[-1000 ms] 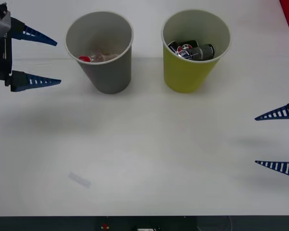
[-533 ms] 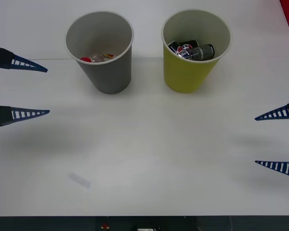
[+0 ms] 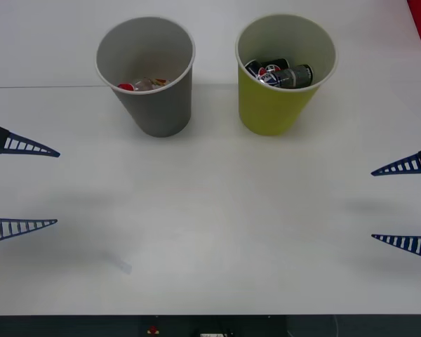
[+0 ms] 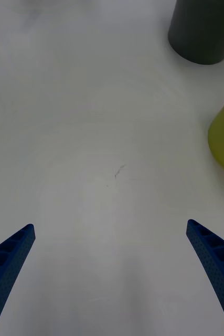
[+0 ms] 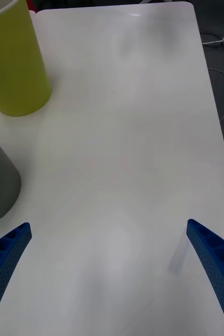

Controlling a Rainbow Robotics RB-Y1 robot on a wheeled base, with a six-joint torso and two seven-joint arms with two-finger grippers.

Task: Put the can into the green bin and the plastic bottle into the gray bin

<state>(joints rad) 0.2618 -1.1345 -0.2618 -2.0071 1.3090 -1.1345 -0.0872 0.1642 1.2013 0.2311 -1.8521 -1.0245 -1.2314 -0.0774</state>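
Our left gripper [image 3: 21, 188] sits at the left edge of the table [image 3: 217, 210], fingers spread wide apart with nothing between them and nothing touching them. From its wrist camera we see the two blue ribbed fingertips [image 5: 9, 252] at the corners, and bare white tabletop in the gap. Our right gripper [image 3: 403, 203] sits at the right edge of the table, equally wide open and empty; its fingertips [image 4: 211, 252] frame plain table surface marked only by a faint small scratch [image 4: 119, 170].

Moving outward from the left gripper, we come first to the gray bin [image 3: 154, 105], upright at the far side of the table, well apart from both grippers. Inside it lies the plastic bottle [image 3: 142, 85], on its side at the bottom, its red cap pointing toward the bin's left wall and its clear body barely standing out against the pale interior.

Just beside the gray bin, to its right and not touching it, stands the green bin [image 3: 277, 105], also upright. In it we see dark cans [image 3: 279, 74] lying on their sides, with red and white markings on them; we cannot tell exactly how many there are.

A faint pale rectangular mark [image 3: 116, 262] lies on the table near the left gripper.
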